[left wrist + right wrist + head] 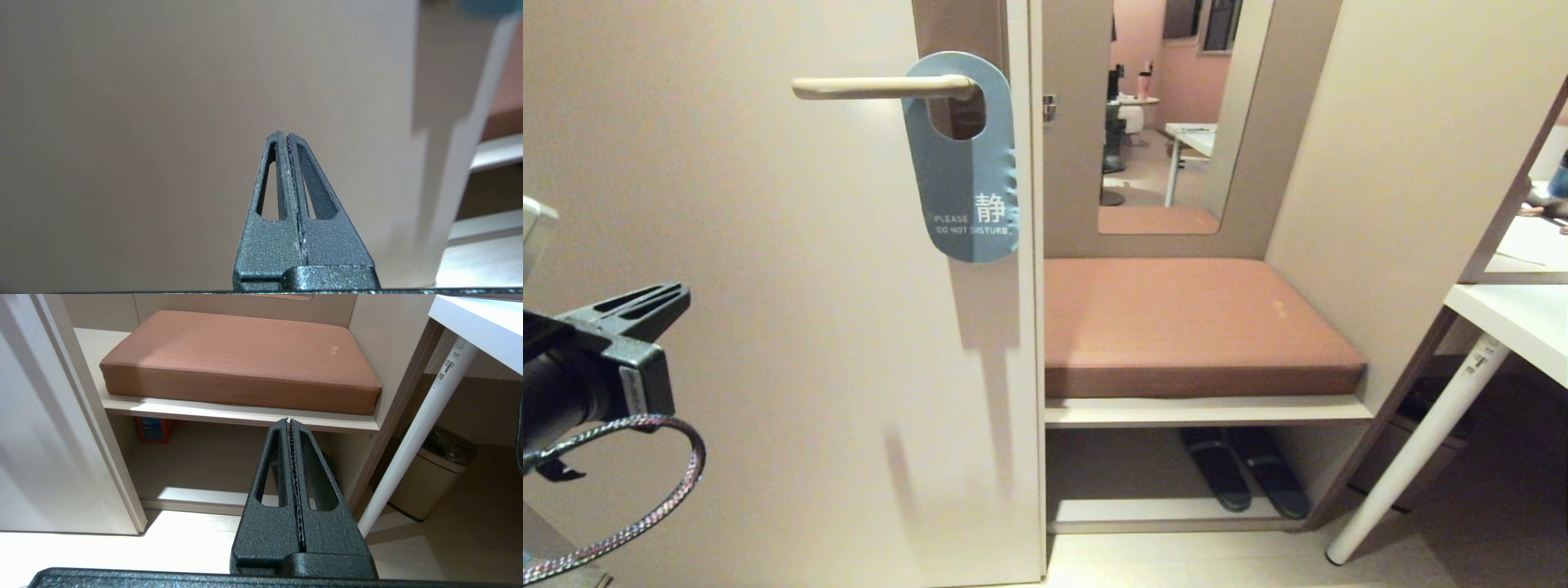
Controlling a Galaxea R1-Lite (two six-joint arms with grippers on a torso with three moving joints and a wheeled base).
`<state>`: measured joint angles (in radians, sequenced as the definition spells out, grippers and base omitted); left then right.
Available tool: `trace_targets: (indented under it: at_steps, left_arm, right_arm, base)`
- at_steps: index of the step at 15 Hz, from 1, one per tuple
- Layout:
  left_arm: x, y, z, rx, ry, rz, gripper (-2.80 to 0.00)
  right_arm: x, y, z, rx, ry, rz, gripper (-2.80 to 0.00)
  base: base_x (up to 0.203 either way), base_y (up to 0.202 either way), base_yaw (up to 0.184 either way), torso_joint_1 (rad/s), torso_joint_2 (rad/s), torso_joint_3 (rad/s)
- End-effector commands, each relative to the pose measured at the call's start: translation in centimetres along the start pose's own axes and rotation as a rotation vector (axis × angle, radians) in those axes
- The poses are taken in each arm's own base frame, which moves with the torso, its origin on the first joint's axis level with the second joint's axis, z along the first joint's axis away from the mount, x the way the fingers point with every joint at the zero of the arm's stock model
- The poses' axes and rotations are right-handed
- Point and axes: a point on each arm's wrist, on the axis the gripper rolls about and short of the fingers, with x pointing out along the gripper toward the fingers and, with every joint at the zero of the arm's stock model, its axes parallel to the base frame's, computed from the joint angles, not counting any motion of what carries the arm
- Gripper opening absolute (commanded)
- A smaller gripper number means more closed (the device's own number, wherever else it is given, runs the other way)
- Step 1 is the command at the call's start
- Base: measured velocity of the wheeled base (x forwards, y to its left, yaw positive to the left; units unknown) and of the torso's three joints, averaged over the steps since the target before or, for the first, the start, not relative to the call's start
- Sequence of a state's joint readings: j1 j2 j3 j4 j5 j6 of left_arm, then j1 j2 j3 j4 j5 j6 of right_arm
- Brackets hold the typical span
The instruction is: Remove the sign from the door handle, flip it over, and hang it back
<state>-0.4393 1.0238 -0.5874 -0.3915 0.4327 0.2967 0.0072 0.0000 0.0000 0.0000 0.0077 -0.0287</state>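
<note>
Cream door point(768, 327) fills the left half of the head view, with a built-in bench nook to its right and a white desk point(1515, 322) at the far right edge.

At the far left, the left gripper point(682, 298) sits low and well apart from the sign, its fingers point(286, 171) pressed together on nothing. Up the door, the handle point(874, 86) runs level, and the sign point(968, 175) hangs from it by its hole, blue side out, lower end over the door's edge.

Risks, as a judgement: the pincer must widen before it reaches the sign, or it will only push the card and set it swinging. The card lies flat near the door, so a finger may scrape the panel instead of sliding behind. A pull straight down would catch the hole on the lever; the sign has to slide off the free end. A thin card may also twist or slip in the grip when turned over.

Further right, the bench holds a brown cushion point(1192, 327). The open shelf below contains a pair of dark slippers point(1245, 474); the right wrist view also shows a small orange and blue box point(154, 428) at its other end. The right gripper point(289, 422) hangs before this shelf, closed and empty. Under the desk stands a bin point(433, 477), lined with a dark bag; its contents cannot be made out.
</note>
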Motion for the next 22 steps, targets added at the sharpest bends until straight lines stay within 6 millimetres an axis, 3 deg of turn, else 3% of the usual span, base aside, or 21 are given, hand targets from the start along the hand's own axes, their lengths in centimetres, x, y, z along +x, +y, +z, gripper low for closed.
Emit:
trace_targets:
  at_steps: [1,7,11,15,22]
  left_arm:
    - [-1.4,0.5,-1.7,0.004,0.021,0.038,-2.8]
    - [-5.0,0.3,-7.8,0.032,0.094,0.025,-2.8]
    - [-6.2,0.0,-10.4,0.028,0.113,-0.022,-2.8]
    - [-8.6,0.6,-12.7,-0.034,0.038,-0.056,-2.8]
    - [-12.6,-0.5,-16.4,-0.19,-0.021,-0.088,-2.8]
  right_arm:
    - [0.0,0.0,0.0,0.0,0.001,0.001,-2.8]
    - [0.0,0.0,0.0,0.0,0.0,0.0,-2.8]
    - [0.0,0.0,0.0,0.0,0.001,0.0,-2.8]
    - [0.0,0.0,0.0,0.0,0.001,0.0,-2.8]
    - [0.0,0.0,0.0,0.0,0.0,0.002,-2.8]
  base:
    - [0.0,0.0,0.0,0.0,0.0,0.0]
    - [0.0,0.0,0.0,0.0,0.0,0.0]
    - [0.0,0.0,0.0,0.0,0.0,0.0]
    - [0.0,0.0,0.0,0.0,0.0,0.0]
    - [0.0,0.0,0.0,0.0,0.0,0.0]
